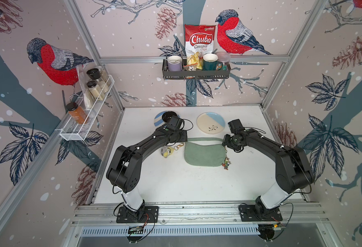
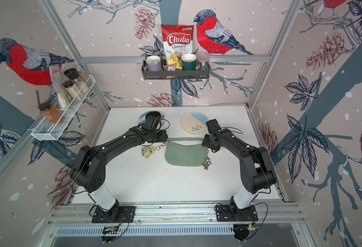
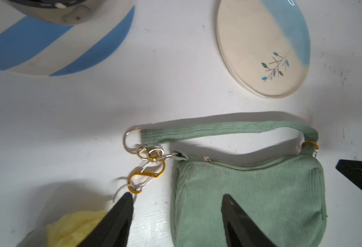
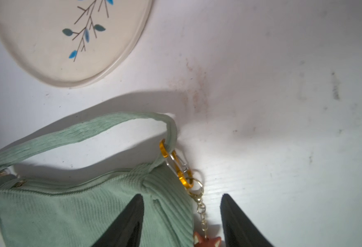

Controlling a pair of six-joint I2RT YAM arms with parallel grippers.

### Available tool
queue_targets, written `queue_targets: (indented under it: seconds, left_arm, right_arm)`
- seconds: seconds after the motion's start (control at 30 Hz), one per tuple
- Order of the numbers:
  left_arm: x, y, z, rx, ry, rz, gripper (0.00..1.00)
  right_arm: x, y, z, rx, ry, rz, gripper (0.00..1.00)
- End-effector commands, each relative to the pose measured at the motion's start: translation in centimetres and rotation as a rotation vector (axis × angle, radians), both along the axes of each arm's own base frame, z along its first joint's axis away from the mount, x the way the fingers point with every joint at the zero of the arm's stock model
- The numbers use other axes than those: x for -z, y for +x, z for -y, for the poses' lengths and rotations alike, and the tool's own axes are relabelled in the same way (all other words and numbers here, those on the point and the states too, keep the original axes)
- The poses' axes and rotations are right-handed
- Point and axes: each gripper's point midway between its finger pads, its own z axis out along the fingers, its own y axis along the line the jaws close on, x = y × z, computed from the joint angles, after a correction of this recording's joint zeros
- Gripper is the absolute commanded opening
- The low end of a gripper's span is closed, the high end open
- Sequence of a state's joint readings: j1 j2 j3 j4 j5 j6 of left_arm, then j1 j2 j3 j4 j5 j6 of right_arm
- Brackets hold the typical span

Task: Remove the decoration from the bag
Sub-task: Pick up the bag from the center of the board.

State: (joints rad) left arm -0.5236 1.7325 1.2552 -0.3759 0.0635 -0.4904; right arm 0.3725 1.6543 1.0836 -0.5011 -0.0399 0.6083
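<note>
- Bag [image 1: 203, 153]: lies flat at the middle of the table [image 1: 175, 181], strap [image 3: 218, 130] arched toward 12 o'clock, in both top views.
- 2 decorations are seen clipped on: a yellow plush [image 1: 166, 152] at the bag's 9 o'clock, and a fox charm [image 1: 226, 163] at its 4 o'clock. Each is hung by a gold carabiner [image 3: 146, 175] [image 4: 181, 169].
- Left gripper [image 3: 176, 195]: fingers spread and nothing gripped. 1 tip is placed by the plush's ring, the other over the bag's cloth.
- Right gripper [image 4: 182, 195]: fingers likewise spread and empty. 1 tip is over the bag's corner, the other on bare table, with the charm's chain between them.

Risks, as judged:
- Corduroy could be pinched along with the metal if either pair is shut as placed, so the bag would be dragged rather than the charm freed.
- The left clip is threaded through a tangle of rings. A straight pull would likely be resisted by its gate, and the bag could be slid toward the cream plate [image 1: 211, 123] at 12 o'clock.
- The thin, shiny chain could be lost from the pads.
- With the bag unpinned, any tug would be passed to the whole bag.
</note>
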Motion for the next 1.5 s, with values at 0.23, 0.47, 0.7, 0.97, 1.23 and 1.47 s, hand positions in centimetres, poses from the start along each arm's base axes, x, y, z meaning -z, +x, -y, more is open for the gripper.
queue_targets:
  seconds: [0.23, 0.47, 0.7, 0.97, 1.23, 1.47]
  left_arm:
    - [-1.4, -0.1, 5.6, 0.085, -0.146, 0.006, 0.65]
    - [-2.4, 0.4, 7.3, 0.112, -0.218, -0.002, 0.64]
    - [-1.9, -0.2, 9.9, 0.175, -0.249, -0.073, 0.64]
    - [1.0, 0.3, 11.3, 0.177, -0.324, -0.201, 0.66]
    - [2.3, 0.7, 11.9, 0.197, -0.230, -0.208, 0.66]
    - [4.5, 0.0, 12.8, 0.295, 0.055, -0.207, 0.67]
  right_arm:
    - [2.6, -1.9, -2.7, -0.009, 0.002, -0.014, 0.58]
    - [3.3, -1.8, -4.4, -0.109, 0.024, 0.014, 0.25]
    - [0.5, -1.2, -7.9, -0.317, -0.059, 0.213, 0.05]
    - [-0.7, -0.6, -11.4, -0.415, 0.001, 0.269, 0.18]
    - [-3.0, -0.9, -4.0, -0.135, 0.288, 0.183, 0.51]
    - [-2.7, -0.1, 0.3, 0.043, 0.275, 0.161, 0.48]
